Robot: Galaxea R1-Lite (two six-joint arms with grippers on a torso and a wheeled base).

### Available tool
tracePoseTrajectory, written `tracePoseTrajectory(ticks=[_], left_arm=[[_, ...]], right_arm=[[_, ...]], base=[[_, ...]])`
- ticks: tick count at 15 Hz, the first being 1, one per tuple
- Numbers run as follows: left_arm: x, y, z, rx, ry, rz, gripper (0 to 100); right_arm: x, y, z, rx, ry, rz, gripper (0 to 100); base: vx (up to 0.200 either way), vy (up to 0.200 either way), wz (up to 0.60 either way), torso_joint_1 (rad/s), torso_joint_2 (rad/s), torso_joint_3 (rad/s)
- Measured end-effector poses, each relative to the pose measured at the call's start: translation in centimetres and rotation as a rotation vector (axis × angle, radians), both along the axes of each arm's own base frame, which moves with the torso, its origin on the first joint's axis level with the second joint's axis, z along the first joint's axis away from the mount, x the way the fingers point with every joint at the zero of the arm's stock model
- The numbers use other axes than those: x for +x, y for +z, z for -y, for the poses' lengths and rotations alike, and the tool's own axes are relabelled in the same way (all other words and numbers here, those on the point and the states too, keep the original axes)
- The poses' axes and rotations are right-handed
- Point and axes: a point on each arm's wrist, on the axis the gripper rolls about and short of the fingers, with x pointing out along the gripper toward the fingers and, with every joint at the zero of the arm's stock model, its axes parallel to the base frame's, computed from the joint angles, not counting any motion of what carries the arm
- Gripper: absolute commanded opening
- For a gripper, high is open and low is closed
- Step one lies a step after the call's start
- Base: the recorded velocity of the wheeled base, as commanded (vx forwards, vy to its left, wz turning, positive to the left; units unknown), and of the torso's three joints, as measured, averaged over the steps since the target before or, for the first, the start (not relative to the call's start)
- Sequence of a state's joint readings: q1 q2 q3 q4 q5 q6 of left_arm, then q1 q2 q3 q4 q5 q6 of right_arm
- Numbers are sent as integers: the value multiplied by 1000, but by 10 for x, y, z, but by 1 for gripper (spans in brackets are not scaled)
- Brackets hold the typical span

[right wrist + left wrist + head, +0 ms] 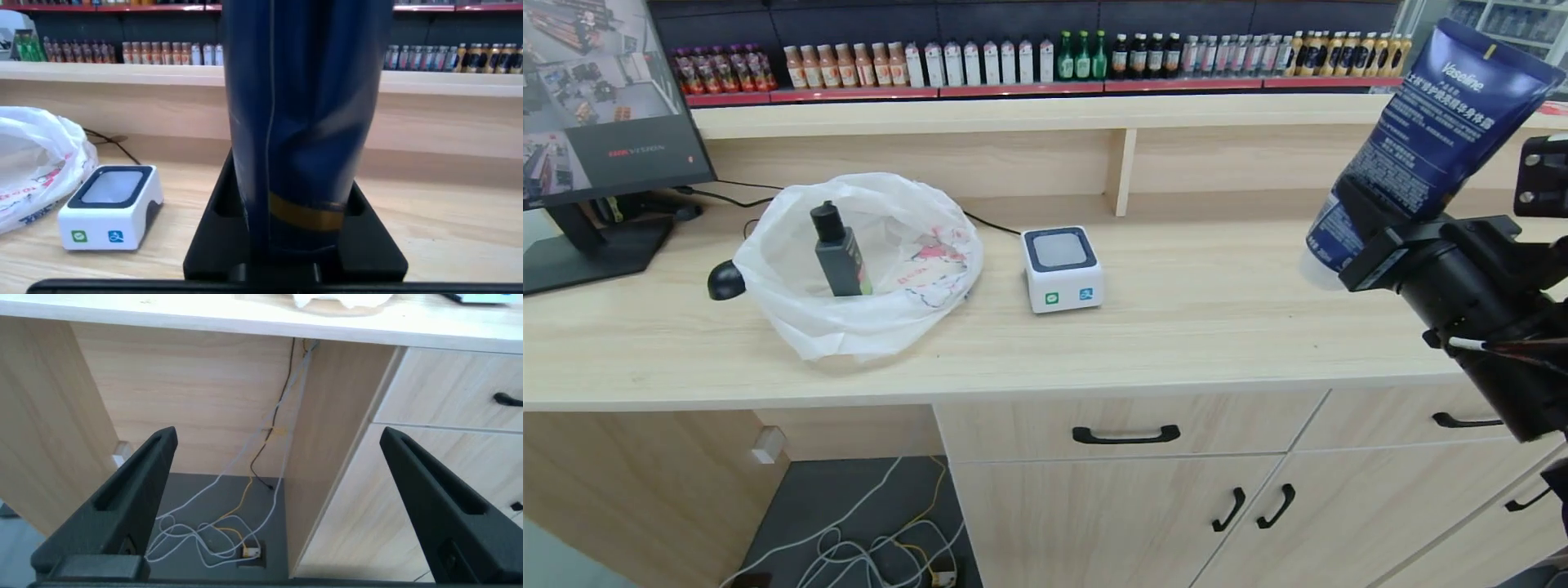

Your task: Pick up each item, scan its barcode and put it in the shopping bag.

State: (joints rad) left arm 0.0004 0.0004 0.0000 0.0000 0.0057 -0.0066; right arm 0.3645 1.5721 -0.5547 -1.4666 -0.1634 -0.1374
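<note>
Head view: pale wood worktop [1176,343]. White shopping bag [907,286], open, with a dark bottle [837,253] upright inside. White cube scanner [1062,269] just beside the bag. Monitor [596,98] at the left end. Shelf [1045,86] of bottles behind. Drawers [1125,457] with black handles below. Right gripper [1372,237] clamped on a blue tube [1429,131], which is tilted above the worktop's right end, well apart from the bag.

Left wrist view: left gripper [278,437] spread wide and empty, below the worktop edge; loose cables [212,531] on the floor [261,498].

Right wrist view: tube held between the fingers; scanner and bag on the worktop beyond.
</note>
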Motion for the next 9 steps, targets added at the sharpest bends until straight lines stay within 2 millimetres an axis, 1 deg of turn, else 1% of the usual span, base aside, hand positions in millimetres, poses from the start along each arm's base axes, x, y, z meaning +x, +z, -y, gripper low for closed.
tracePoseTrajectory(ticks=[5,9], left_arm=[[0,0,0,-9,1,0,100],[0,0,0,-9,1,0,100]], right_arm=[[10,1,-4,3,0,8,0],[14,-2,-5,-2,5,2,0]], base=[[0,200,0,4,2,4],[0,200,0,-1,2,1]])
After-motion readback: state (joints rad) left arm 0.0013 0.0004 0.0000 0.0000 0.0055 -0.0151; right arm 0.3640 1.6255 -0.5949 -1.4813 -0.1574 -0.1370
